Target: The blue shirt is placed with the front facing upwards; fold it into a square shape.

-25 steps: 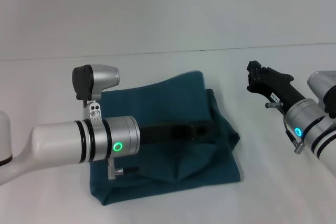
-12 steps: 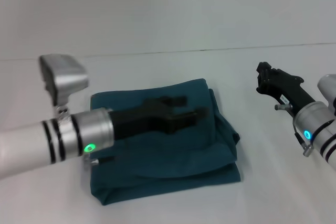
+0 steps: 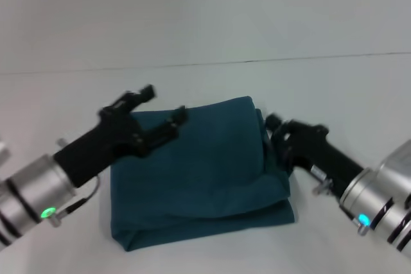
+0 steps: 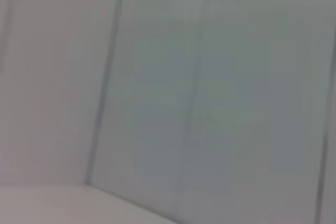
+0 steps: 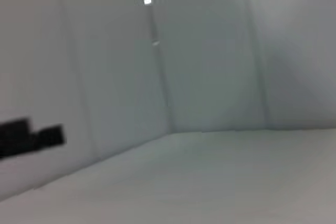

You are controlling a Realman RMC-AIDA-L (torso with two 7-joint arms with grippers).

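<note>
The blue shirt (image 3: 199, 171) lies folded into a rough square in the middle of the white table, plain side up, with a thicker fold along its near edge. My left gripper (image 3: 164, 104) hovers over the shirt's far left corner, open, with nothing between its fingers. At the shirt's right edge sits my right gripper (image 3: 277, 134), close to or touching the cloth; which one I cannot say. The left wrist view holds only a pale wall. A small dark shape (image 5: 31, 136) shows far off in the right wrist view.
The white table (image 3: 212, 85) stretches around the shirt on all sides. Its back edge meets a pale wall (image 3: 205, 11) behind the shirt. Both arms reach in from the near corners.
My left gripper has drawn back leftward from over the shirt's middle to its far left corner. The right gripper has come in from the right to the shirt's right edge.
</note>
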